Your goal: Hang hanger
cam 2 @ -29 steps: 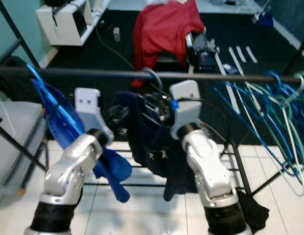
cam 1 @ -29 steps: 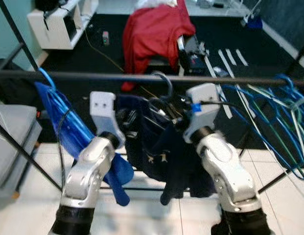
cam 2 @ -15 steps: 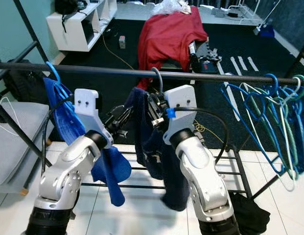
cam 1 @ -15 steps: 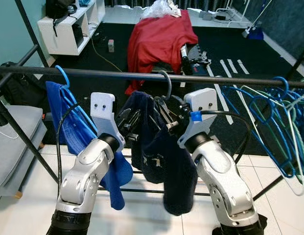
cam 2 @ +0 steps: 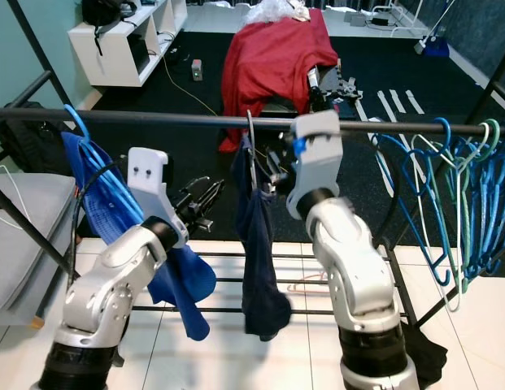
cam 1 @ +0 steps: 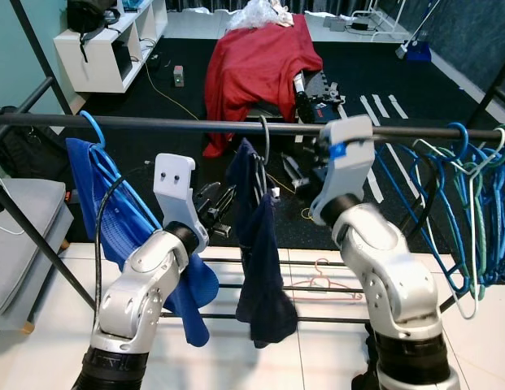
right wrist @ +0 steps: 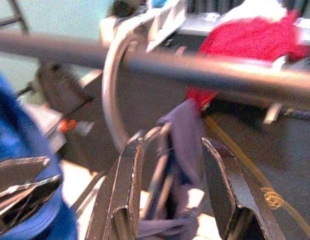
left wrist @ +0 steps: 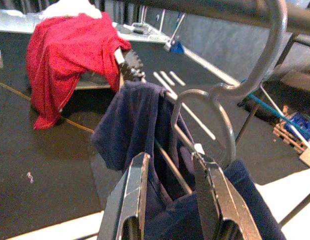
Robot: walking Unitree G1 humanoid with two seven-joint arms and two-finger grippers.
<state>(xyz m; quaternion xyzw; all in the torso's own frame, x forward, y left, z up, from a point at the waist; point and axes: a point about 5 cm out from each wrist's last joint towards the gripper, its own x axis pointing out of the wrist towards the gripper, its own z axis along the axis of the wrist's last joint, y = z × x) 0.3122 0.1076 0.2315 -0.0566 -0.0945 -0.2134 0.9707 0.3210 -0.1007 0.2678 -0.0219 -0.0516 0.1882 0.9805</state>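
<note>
Grey metal forms the hanger (cam 1: 263,136), whose hook sits over the black rail (cam 1: 154,123) near its middle, with a navy garment (cam 1: 259,244) draped from it and hanging straight down. No brand, label or writing can be read anywhere in these views. The left end effector (cam 1: 219,205) is at about 8 o'clock from the hook, just beside the navy cloth; in the left wrist view its fingers (left wrist: 132,195) stand narrowly apart with cloth and the hanger's wire between them, though whether they touch is unclear. The right end effector (right wrist: 169,190) is at about 3 o'clock from the hook, close under the rail, fingers spread and clear of the hanger neck. A blue garment (cam 1: 114,219) hangs at 9 o'clock, blue and green hangers (cam 1: 472,195) at 3 o'clock, a red cloth (cam 1: 256,61) at 12 o'clock
</note>
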